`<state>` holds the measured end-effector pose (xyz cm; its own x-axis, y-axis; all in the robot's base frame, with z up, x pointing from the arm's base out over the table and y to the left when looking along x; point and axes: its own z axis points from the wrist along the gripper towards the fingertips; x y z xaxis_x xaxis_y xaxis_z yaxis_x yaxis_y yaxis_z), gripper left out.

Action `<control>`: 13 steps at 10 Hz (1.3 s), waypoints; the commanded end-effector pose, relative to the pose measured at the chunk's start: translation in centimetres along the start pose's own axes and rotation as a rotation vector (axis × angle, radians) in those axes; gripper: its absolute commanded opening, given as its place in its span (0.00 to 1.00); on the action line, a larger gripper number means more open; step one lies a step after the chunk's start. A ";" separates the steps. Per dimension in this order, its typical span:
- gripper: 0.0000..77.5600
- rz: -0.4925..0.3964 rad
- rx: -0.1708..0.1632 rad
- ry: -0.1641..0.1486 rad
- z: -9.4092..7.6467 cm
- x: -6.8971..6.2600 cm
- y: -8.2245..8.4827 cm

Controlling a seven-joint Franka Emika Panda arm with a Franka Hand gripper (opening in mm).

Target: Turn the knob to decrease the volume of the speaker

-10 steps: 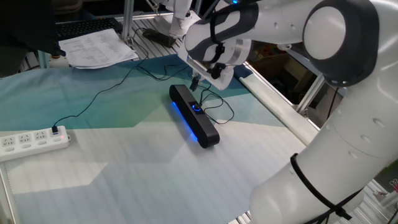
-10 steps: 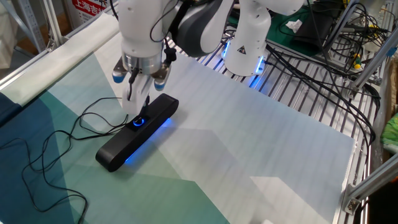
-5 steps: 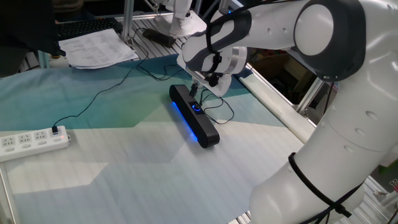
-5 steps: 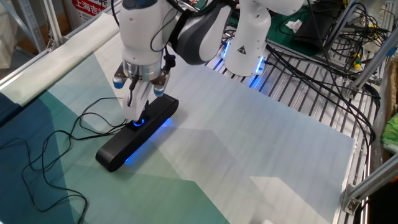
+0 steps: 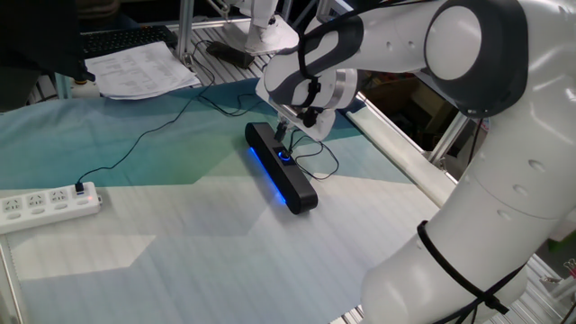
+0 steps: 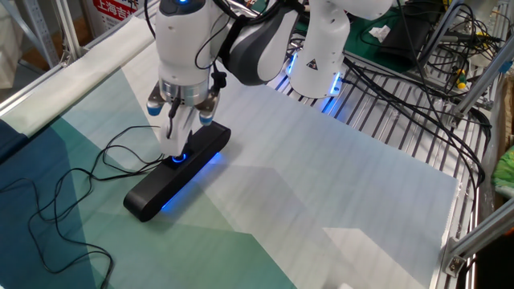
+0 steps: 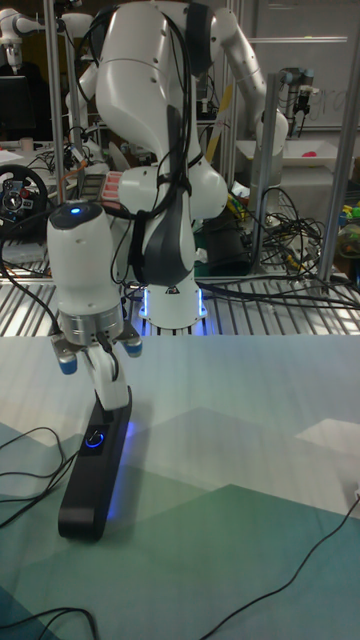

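Observation:
The long black speaker [image 5: 281,171] lies on the cloth with a blue light strip glowing along its side, also seen as the speaker [image 6: 173,178] and the speaker [image 7: 97,470]. The knob [image 5: 285,156] is a small blue-ringed dial at its middle, visible as the knob [image 6: 177,158] and the knob [image 7: 96,437]. My gripper [image 6: 177,149] points straight down with its tips just over the knob, fingers [image 7: 108,380] pressed close together. In the tall fixed view the knob shows in front of the gripper [image 7: 112,402], and nothing is visible between the fingers. In one fixed view the gripper [image 5: 281,137] hangs right above the dial.
A thin black cable [image 6: 120,152] loops beside the speaker and trails across the cloth. A white power strip [image 5: 47,204] lies at the left edge. Papers [image 5: 144,67] lie at the back. A metal grating with cables [image 6: 418,104] borders the table.
Since a second ago the gripper came down toward the knob. It has held still over the last half second.

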<state>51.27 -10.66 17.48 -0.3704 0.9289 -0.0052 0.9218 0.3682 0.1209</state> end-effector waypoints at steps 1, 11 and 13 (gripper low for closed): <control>0.00 0.005 0.002 0.003 -0.1 -0.1 0.1; 0.00 0.086 0.023 -0.035 1.3 -2.6 -0.4; 0.00 0.156 0.016 -0.032 1.7 -3.0 -0.9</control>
<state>51.80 -13.34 15.87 -0.2667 0.9635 -0.0245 0.9583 0.2679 0.1000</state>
